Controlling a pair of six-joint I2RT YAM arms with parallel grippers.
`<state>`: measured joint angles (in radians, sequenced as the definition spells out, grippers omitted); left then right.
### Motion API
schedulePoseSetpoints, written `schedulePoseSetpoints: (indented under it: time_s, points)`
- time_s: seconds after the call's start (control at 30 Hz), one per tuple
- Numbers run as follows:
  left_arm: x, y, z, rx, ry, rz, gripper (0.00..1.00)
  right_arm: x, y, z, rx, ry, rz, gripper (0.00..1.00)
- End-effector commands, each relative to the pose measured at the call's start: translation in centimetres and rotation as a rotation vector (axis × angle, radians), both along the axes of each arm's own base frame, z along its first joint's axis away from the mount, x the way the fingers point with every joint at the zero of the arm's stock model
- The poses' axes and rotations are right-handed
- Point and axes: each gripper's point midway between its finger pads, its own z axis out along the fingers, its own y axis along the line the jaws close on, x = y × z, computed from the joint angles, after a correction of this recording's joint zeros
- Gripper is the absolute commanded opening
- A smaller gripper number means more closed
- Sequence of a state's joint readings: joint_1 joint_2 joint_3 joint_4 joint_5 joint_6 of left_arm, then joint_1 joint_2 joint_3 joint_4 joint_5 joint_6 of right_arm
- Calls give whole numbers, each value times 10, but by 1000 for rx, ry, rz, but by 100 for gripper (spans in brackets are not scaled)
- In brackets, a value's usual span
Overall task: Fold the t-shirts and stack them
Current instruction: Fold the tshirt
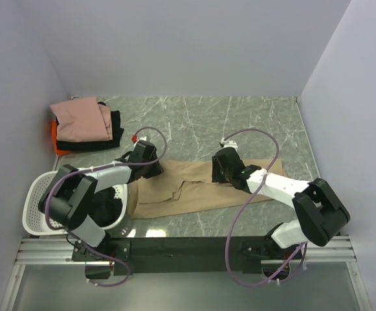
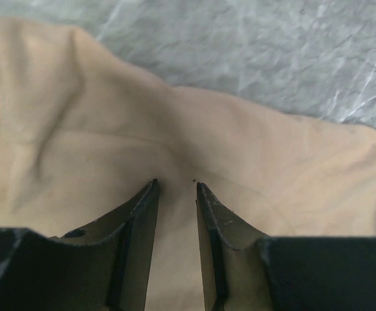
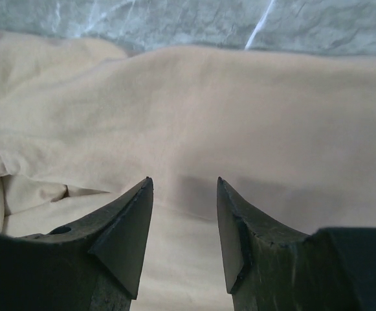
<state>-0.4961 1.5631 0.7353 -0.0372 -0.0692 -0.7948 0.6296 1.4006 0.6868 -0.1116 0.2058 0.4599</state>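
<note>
**Table** (image 1: 200,123): grey-green marbled top, walled on three sides by pale panels.

**Tan t-shirt** (image 1: 188,194): spread out, crumpled, in the middle of the table and a little toward 6 o'clock. Its long axis runs from about 9 o'clock to 3 o'clock in the top view. Its 9 o'clock end lies just beside the basket.

**Folded stack**: at 10 o'clock on the table, against the left wall, well apart from the tan t-shirt.
- The pink t-shirt (image 1: 77,120) is on top.
- The black t-shirt (image 1: 87,145) is under it.
- The orange t-shirt (image 1: 58,144) is at the bottom, showing only as a sliver at the stack's 9 o'clock side.

**White basket** (image 1: 35,194): perforated, at 8 o'clock on the table. Dark cloth lies inside it (the left arm covers most of it, so I cannot tell what garment it is).

**Right gripper** (image 3: 184,184): down on the tan t-shirt's far edge, near the shirt's 1 o'clock. The jaws stand clearly apart and the cloth lies fairly flat in the gap, so nothing is held.

**Left gripper** (image 2: 175,184): on the tan t-shirt's far edge near its 10 o'clock corner.
- The jaws stand narrow with cloth filling the slit, and creases run in toward the tips.
- I cannot tell whether the cloth is actually pinched.
</note>
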Motion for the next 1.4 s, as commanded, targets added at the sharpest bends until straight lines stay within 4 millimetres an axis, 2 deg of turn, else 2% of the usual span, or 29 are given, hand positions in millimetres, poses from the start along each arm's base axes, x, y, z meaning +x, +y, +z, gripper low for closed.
schedulePoseSetpoints:
  time_s: [0.0, 0.27, 0.43, 0.47, 0.63, 0.77, 0.93, 1.03, 1.13, 1.23, 1.27, 1.33, 1.37]
  points:
    - [8, -17, -8, -27, 22, -39, 36, 5, 13, -7, 58, 22, -11, 51]
    - [25, -23, -32, 29, 70, -50, 36, -17, 21, -41, 86, 131, 24, 50]
    - [46, -30, -30, 49, 57, -54, 37, -32, 26, -56, 76, 190, 50, 49]
    - [48, -28, -34, 64, 67, -53, 37, -36, 27, -61, 74, 206, 54, 49]
    - [69, -30, -34, 71, 64, -40, 37, -50, 40, -67, 80, 244, 82, 49]
    - [80, -28, -39, 98, 67, -32, 37, -55, 56, -60, 92, 241, 112, 49]
    - [94, -30, -34, 102, 53, -23, 36, -55, 78, -46, 105, 225, 147, 49]
    - [99, -31, -29, 105, 45, -26, 36, -55, 83, -41, 104, 217, 155, 49]
    - [105, -33, -16, 100, 16, -32, 36, -53, 82, -35, 100, 204, 148, 49]
    - [111, -34, 9, 89, -32, -33, 36, -48, 80, -18, 103, 162, 138, 49]
    - [114, -34, 25, 85, -60, -30, 36, -43, 76, -5, 98, 120, 128, 49]
    - [115, -33, 41, 84, -88, -28, 36, -41, 67, 9, 58, 92, 111, 49]
    - [117, -31, 58, 83, -122, -22, 36, -38, 61, 23, 54, 53, 94, 50]
